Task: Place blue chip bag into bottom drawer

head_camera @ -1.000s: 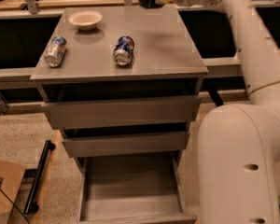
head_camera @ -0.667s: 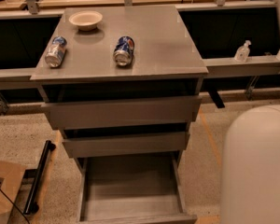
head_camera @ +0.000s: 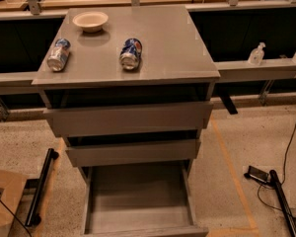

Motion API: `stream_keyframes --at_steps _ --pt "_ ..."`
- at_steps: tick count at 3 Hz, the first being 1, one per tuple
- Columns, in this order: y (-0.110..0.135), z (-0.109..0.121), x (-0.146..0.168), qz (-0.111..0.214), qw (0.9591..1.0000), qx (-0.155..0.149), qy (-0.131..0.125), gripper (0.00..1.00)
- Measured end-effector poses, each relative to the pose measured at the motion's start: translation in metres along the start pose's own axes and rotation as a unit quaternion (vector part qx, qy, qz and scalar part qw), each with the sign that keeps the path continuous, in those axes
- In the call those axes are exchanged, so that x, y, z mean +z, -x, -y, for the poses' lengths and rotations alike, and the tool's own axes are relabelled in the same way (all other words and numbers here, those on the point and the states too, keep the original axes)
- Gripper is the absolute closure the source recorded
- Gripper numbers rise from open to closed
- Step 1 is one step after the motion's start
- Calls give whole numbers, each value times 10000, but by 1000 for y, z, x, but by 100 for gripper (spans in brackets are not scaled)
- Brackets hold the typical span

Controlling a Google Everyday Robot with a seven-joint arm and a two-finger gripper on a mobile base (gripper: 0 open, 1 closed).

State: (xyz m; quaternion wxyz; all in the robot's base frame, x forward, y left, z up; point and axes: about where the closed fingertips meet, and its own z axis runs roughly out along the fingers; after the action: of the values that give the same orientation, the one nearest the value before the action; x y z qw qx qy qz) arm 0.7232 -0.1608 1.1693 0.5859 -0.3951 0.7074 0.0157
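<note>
The bottom drawer (head_camera: 138, 216) of the grey cabinet stands pulled open at the lower middle of the camera view, and its flat grey floor shows nothing in it. The blue chip bag is out of view. My gripper and arm are out of view too. The two wider drawers above, the top one (head_camera: 128, 120) and the middle one (head_camera: 133, 153), are shut.
On the cabinet top (head_camera: 177, 43) lie two blue-silver soda cans on their sides, one at the left (head_camera: 58, 55) and one near the middle (head_camera: 130, 54), and a white bowl (head_camera: 90, 20) stands at the back left. A black bar (head_camera: 42, 186) and a cardboard box (head_camera: 2, 201) lie on the floor left, cables (head_camera: 276, 186) right.
My arm, which filled the right side with the gripper up at the cabinet's far edge, has swung out of view. The cabinet, cans and bowl have not moved.
</note>
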Motion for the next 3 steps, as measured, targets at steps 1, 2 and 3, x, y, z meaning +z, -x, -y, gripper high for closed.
stream_keyframes --at_steps 1,2,3 --pt "1 -1 1 23 10000 8 16 100" --pt "-8 -16 14 -13 9994 57 328 100" --pt "-18 -39 17 27 9975 189 684 100"
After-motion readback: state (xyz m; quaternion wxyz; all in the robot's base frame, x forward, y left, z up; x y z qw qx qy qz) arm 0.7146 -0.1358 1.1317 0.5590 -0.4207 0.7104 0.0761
